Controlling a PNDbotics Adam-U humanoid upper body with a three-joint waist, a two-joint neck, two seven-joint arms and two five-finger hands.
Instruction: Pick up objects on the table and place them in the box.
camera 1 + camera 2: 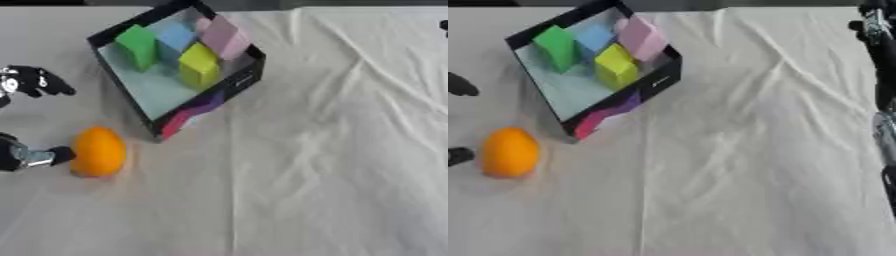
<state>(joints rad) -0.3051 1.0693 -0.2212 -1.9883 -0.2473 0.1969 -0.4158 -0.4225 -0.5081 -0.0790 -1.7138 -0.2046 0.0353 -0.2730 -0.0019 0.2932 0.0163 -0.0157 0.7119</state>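
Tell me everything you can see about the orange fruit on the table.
The orange fruit is smooth, oval and evenly orange, with no visible stem. It lies on the white cloth, at the left side, just left of the near corner of the box but apart from it. The left hand is at its left side, both fingertips still short of the fruit; the fingers do not wrap around it.
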